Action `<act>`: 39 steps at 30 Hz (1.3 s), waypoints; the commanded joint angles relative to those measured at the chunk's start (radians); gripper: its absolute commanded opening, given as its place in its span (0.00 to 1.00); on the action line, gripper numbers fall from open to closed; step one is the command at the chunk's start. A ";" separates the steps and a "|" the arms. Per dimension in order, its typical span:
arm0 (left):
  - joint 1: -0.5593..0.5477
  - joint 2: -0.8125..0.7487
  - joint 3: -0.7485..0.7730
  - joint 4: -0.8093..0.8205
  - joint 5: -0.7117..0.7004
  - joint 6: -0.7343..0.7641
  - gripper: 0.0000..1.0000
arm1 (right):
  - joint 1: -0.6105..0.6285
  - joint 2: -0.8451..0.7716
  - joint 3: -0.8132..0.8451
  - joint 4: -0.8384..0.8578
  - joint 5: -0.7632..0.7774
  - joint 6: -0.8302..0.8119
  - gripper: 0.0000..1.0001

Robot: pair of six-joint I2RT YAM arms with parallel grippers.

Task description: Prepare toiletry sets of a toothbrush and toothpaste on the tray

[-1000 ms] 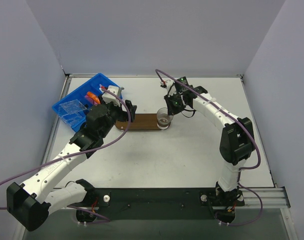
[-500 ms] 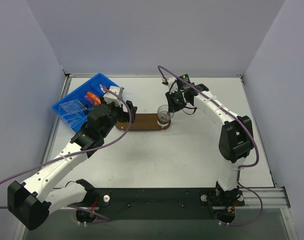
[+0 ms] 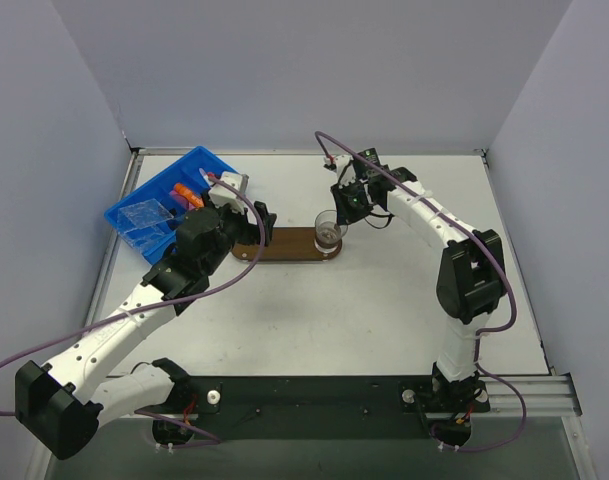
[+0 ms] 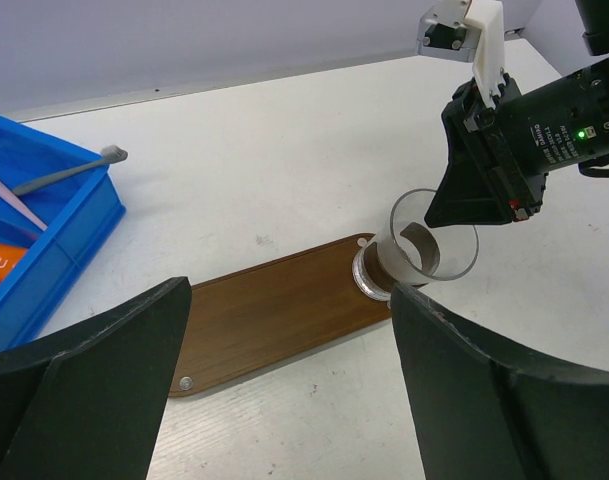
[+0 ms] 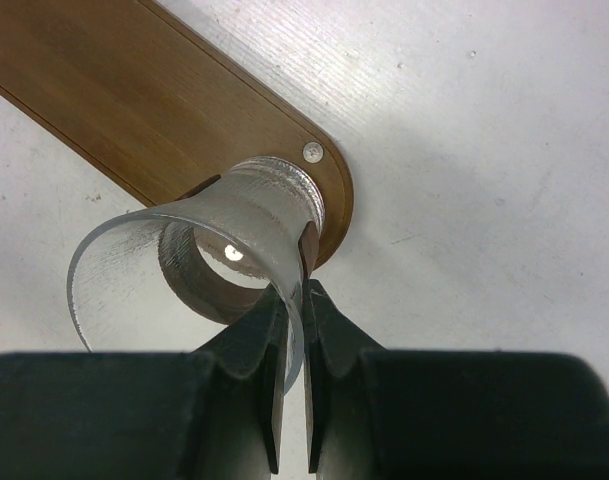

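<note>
- Tray (image 3: 284,245): brown board on the surface (image 3: 384,300), carrying only a clear cup (image 3: 327,232) at its right end.
- Right gripper (image 5: 292,330): clamped on the cup's rim; the step in hand is probably seating the cup.
- Toothpaste (image 3: 185,192): orange tubes in the blue bin (image 4: 79,230), left of the tray.
- Left gripper (image 3: 259,225): jaws apart, empty, over the tray's left end; the next move calls for fetching a tube.
</note>
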 commanded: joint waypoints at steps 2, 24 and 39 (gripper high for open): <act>-0.004 0.003 0.055 0.017 0.015 0.005 0.92 | 0.000 0.006 0.058 -0.008 0.011 -0.019 0.01; -0.005 0.006 0.058 0.013 0.015 0.002 0.92 | 0.006 0.017 0.058 -0.012 0.000 -0.004 0.18; -0.007 0.010 0.060 0.008 0.015 0.005 0.92 | 0.023 0.027 0.057 -0.012 -0.007 0.010 0.11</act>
